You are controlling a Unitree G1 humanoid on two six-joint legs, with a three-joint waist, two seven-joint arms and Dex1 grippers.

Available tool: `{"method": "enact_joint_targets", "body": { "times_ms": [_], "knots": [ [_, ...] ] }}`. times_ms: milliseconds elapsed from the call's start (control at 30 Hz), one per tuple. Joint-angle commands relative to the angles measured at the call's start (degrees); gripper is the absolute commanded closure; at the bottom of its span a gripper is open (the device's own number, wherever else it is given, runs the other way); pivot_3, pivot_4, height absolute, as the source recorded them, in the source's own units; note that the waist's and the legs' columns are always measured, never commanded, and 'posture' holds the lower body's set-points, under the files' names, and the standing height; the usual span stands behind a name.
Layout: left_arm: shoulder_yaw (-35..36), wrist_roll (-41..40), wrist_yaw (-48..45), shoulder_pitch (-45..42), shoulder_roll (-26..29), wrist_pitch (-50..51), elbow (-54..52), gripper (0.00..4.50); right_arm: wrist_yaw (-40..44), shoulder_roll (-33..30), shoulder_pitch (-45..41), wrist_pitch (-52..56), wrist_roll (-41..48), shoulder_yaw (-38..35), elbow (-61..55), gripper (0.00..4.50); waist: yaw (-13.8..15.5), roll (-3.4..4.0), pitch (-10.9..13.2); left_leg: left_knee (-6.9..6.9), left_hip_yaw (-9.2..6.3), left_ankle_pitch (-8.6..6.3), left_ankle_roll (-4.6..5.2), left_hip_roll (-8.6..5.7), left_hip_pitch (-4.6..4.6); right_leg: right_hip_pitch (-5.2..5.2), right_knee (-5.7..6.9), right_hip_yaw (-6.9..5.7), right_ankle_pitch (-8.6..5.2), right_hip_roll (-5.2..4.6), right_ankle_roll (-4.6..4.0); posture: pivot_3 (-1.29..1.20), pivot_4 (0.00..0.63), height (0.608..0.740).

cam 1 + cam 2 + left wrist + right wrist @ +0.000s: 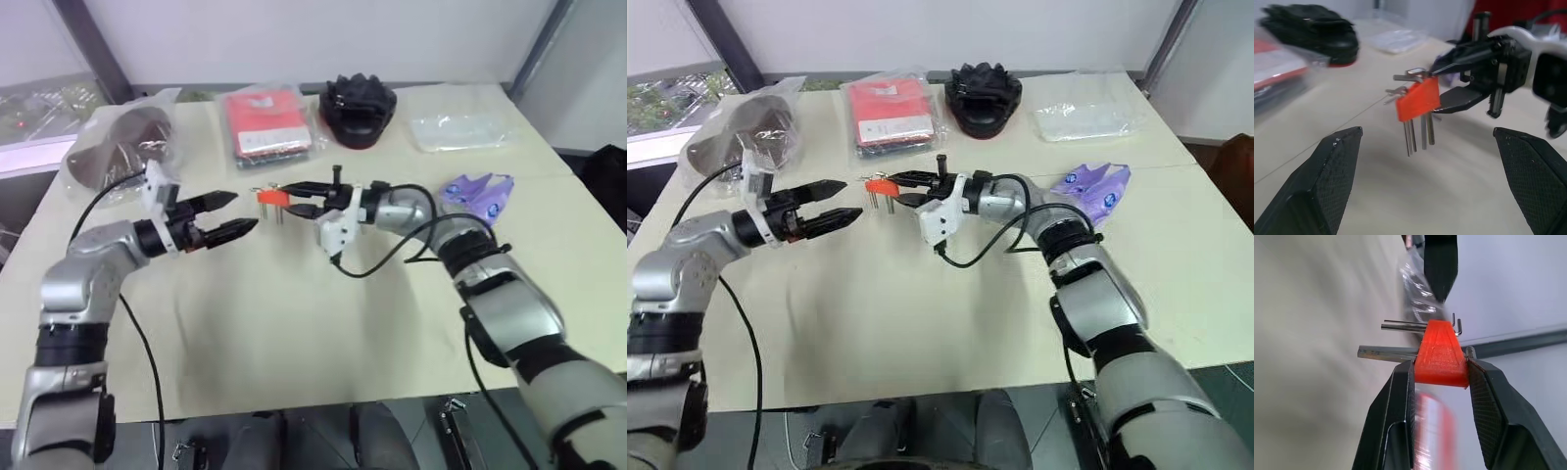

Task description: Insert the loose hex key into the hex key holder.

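Holding hex key holder (pixel 267 197) clamped in R gripper (pixel 294 200) fingers above tabletop (pixel 294 313), presenting it to L gripper (pixel 233 213), fingers wide open, empty.

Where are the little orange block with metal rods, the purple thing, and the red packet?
hex key holder (pixel 1418 98): left wrist view, orange face.
purple thing (pixel 477 195): left eye view, its middle.
red packet (pixel 888 113): right eye view, red centre.
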Motion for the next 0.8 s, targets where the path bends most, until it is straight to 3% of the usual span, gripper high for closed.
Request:
{"method": "enact_joint_targets", "body": {
  "times_ms": [33,400,700,800],
  "knots": [
    [-2.0,0.0,-5.3,-5.7,-1.2,0.9,7.6,0.00,-8.5,-0.9,-0.8,-2.5,-3.5,1.0,-3.0,3.52,-0.6,0.00,0.0,-0.02,0.04,0.01,-0.01,0.06,0.00,-0.04,0.00,0.02,0.00,0.04,0.00,0.00,0.150,0.740],
    [-6.1,5.9,-13.9,-18.3,-6.3,-4.5,26.0,0.00,-16.4,-4.3,0.0,-2.4,-7.5,3.4,-6.4,3.52,-1.8,-0.02,0.0,0.10,0.05,0.03,-0.04,0.05,-0.46,-0.63,0.50,0.04,0.00,0.04,-0.01,0.00,0.150,0.740],
    [-5.7,8.3,-16.4,-21.7,-8.2,-6.9,31.0,0.00,-16.6,-4.3,0.8,-1.3,-7.2,4.6,-7.6,3.52,-1.8,-0.01,0.0,0.34,0.04,0.03,-0.04,0.02,-0.52,-0.63,0.56,0.04,0.00,0.04,-0.01,0.00,0.150,0.740],
    [-5.6,8.5,-17.4,-21.8,-8.4,-6.6,31.1,0.84,-16.4,-4.2,0.9,-1.1,-7.0,4.8,-7.8,3.52,-1.8,-0.02,0.0,0.36,0.04,0.03,-0.04,0.02,-0.53,-0.63,0.57,0.04,0.00,0.04,0.00,0.00,0.150,0.740]
  ]
}}
